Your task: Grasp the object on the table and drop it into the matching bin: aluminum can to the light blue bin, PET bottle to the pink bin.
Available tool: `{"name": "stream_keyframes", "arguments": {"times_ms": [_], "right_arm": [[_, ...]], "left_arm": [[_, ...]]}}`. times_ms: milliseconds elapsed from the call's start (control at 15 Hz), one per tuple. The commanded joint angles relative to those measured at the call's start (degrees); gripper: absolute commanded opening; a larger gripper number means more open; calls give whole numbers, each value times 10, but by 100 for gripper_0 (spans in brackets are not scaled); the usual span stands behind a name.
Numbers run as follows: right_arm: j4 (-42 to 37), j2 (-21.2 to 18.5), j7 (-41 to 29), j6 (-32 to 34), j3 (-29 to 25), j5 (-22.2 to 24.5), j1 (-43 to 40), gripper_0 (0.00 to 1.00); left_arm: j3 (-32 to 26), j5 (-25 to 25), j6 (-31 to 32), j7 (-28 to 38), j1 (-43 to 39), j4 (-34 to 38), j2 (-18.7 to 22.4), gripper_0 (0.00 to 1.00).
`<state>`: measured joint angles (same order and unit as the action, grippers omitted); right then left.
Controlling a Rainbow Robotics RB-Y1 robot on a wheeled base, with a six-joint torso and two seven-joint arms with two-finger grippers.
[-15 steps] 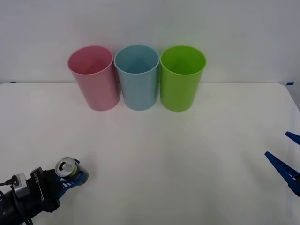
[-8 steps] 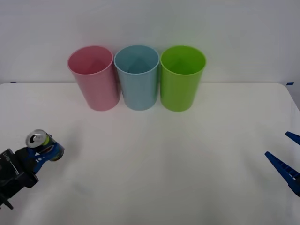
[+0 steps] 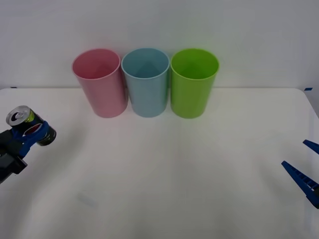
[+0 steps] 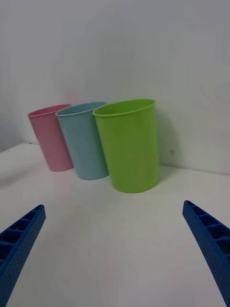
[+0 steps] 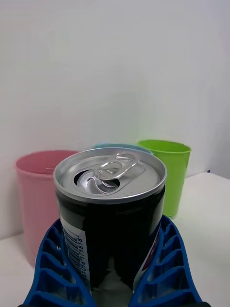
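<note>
The left gripper [image 3: 31, 133] is at the table's [image 3: 164, 174] far left edge, its blue ribbed fingers [image 5: 55, 261] closed around the can [image 3: 27, 125], which it holds clear of the tabletop and tilted, the silver top turned up and toward the left. In the left wrist view the can [image 5: 110, 211] sits upright between the two fingers, pull tab intact over the lid, body dark with a white barcode panel on one side; the digits beneath the bars are partly legible, ending in 75818, and a red, white and blue mark on the body shows in the front view, though no brand name can be made out. The right gripper [image 3: 308, 172] rests at the table's right edge with its fingers spread wide and nothing between them. Three bins stand in a row at the table's back: the pink bin [image 3: 99, 84] on the left, the blue bin [image 3: 146, 83] touching it in the middle, the green bin [image 3: 193, 84] on the right. What the bins hold cannot be seen.
</note>
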<state>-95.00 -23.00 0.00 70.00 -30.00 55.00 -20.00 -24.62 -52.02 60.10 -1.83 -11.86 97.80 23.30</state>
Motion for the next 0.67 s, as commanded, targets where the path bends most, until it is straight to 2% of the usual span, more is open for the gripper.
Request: {"name": "stream_keyframes", "arguments": {"times_ms": [67, 267, 667], "right_arm": [[0, 0, 0, 0, 0, 0, 0, 100], [0, 0, 0, 0, 0, 0, 0, 100], [0, 0, 0, 0, 0, 0, 0, 100]], "left_arm": [[13, -39, -37, 60, 17, 57, 0, 0], [29, -84, -60, 114, 63, 74, 0, 0], [99, -145, -139, 154, 155, 73, 0, 0]]}}
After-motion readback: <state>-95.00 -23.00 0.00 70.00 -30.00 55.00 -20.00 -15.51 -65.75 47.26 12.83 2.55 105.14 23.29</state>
